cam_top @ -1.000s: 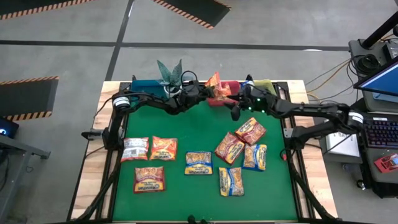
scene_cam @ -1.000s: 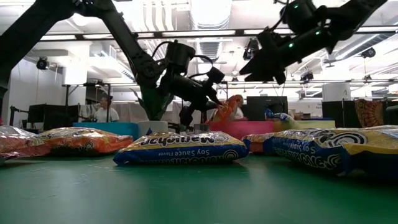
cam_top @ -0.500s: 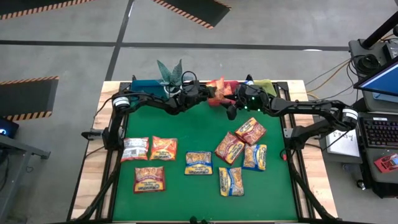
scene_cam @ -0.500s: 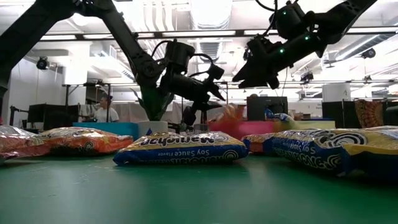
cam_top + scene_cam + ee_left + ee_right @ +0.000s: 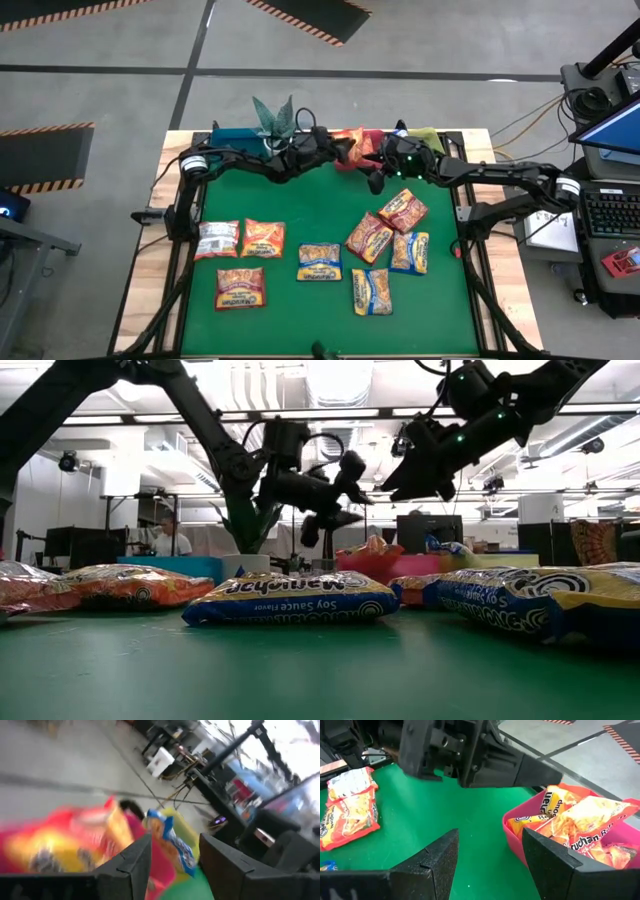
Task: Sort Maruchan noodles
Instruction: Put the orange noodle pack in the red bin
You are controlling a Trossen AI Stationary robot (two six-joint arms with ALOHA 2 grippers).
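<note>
My left gripper [image 5: 338,150] hangs open over the red bin [image 5: 370,138] at the table's far edge, with nothing between its fingers [image 5: 131,864]. Orange Maruchan packets [image 5: 585,820] lie in that bin, and one pokes above its rim [image 5: 370,546]. My right gripper [image 5: 374,182] hovers open just in front of the bin, holding nothing [image 5: 490,865]. Several more packets lie flat on the green mat: red and orange ones on the left [image 5: 240,240], blue-and-yellow ones [image 5: 319,261] and orange ones [image 5: 369,237] at the middle and right.
A blue bin [image 5: 235,135] stands left of the red one and a yellow-green bin [image 5: 428,138] right of it, all along the far edge. A potted plant [image 5: 272,115] stands just right of the blue bin. Bare green mat [image 5: 300,200] lies between the bins and the packets.
My left gripper has opened and let go of the orange packet, which has dropped from its fingers into the red bin. The gripper has risen a little and rolled.
</note>
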